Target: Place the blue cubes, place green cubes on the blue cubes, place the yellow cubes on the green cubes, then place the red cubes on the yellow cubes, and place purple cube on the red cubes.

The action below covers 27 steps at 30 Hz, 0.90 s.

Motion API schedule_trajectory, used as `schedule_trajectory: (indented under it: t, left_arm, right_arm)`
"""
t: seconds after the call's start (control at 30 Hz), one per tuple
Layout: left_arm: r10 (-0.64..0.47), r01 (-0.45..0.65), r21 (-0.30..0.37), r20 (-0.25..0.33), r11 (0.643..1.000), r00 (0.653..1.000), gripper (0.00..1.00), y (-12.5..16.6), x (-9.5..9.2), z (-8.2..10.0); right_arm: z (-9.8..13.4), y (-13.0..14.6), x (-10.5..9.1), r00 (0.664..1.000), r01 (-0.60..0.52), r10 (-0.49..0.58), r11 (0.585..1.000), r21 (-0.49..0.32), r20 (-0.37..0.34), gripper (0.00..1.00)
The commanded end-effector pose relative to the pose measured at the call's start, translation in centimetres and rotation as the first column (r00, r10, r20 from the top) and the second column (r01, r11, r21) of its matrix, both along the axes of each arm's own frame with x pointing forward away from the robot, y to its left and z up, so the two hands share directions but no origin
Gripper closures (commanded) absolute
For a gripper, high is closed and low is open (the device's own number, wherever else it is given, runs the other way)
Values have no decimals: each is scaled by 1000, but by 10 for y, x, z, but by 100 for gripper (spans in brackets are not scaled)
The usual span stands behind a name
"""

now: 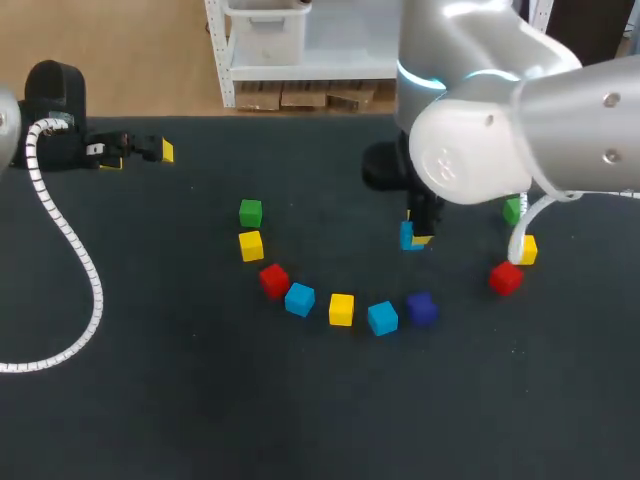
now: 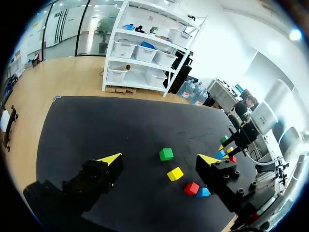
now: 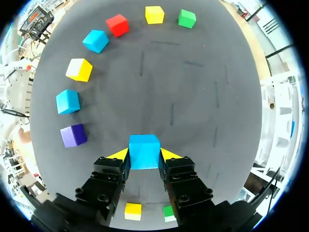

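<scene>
A blue cube (image 3: pixel 144 151) is held clamped in the right end effector (image 3: pixel 144 155) and is judged due for setting down on the worktop (image 3: pixel 193 96).

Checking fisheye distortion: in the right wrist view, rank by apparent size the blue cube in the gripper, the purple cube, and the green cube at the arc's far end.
1. Blue cube in the right gripper: largest, though nearest the camera.
2. Purple cube.
3. Green cube: smallest, also farthest; real sizes unsure.

Cubes (image 1: pixel 341 309) in an arc, another cube (image 3: pixel 144 145) inside right end effector (image 3: pixel 144 153)
</scene>
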<state>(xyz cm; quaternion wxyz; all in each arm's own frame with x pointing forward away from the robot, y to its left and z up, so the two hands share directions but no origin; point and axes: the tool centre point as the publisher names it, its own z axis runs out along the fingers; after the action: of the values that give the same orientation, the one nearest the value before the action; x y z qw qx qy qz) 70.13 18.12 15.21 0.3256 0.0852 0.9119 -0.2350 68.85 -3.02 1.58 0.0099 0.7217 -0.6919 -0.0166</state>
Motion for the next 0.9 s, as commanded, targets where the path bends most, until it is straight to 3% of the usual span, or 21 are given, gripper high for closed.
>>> schedule_trajectory:
  t: [0.03,0.5,0.6,0.73,0.9]
  left_arm:
    - [-7,7,-11,8,1000,1000,0,3,-1,-2]
    - [-7,7,-11,8,1000,1000,0,3,-1,-2]
    - [-7,7,-11,8,1000,1000,0,3,-1,-2]
    - [-7,7,-11,8,1000,1000,0,3,-1,-2]
    - [-7,7,-11,8,1000,1000,0,3,-1,-2]
  right_arm:
    - [-8,-1,6,1000,2,-2,1000,-8,-1,100]
    - [-21,-7,22,1000,6,-6,1000,-25,-10,100]
    - [-22,-6,21,1000,-2,2,1000,-26,-4,89]
    - [-21,-2,20,1000,-27,27,999,-22,6,82]
    - [-23,-1,19,999,-45,46,999,-28,22,58]
